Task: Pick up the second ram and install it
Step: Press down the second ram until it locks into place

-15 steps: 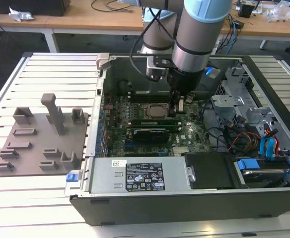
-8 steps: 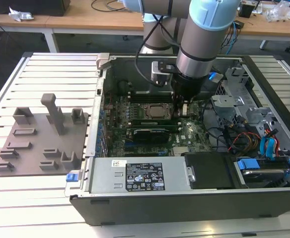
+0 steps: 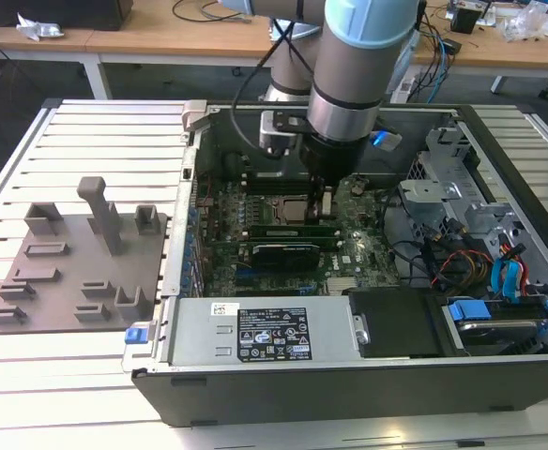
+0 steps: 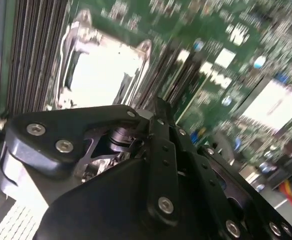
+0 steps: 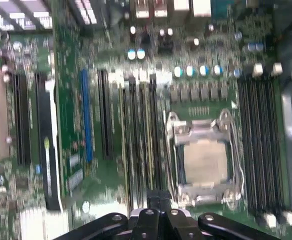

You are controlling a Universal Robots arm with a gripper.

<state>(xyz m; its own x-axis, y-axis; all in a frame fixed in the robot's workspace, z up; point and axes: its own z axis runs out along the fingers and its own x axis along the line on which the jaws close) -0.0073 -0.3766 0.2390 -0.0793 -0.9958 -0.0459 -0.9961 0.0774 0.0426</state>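
The arm is down inside the open computer case [image 3: 349, 366] on the slatted table [image 3: 86, 131], and the pincer [image 3: 325, 201] sits low over the motherboard [image 3: 255, 211], right at the row of memory slots beside the processor socket [image 3: 279, 210]. In the exterior view a thin dark-green stick, the second ram [image 3: 304, 228], lies along those slots directly under the pincer tip, with the black-shrouded card [image 3: 288, 253] just beside it toward the camera. The pincer is shut on nothing; it is not holding the second ram. In the first wrist view the processor socket [image 5: 204, 159] gleams with its metal frame, the long slots [image 5: 138, 140] running next to it, and the pincer's black linkage [image 5: 158, 220] sits right over the near end of those slots. The second wrist view catches the same black linkage [image 4: 161, 165] up close with the socket [image 4: 103, 70] behind it. Off on the exterior view's left, the grey holder tray [image 3: 72, 272] rests on the table, right beside the case.
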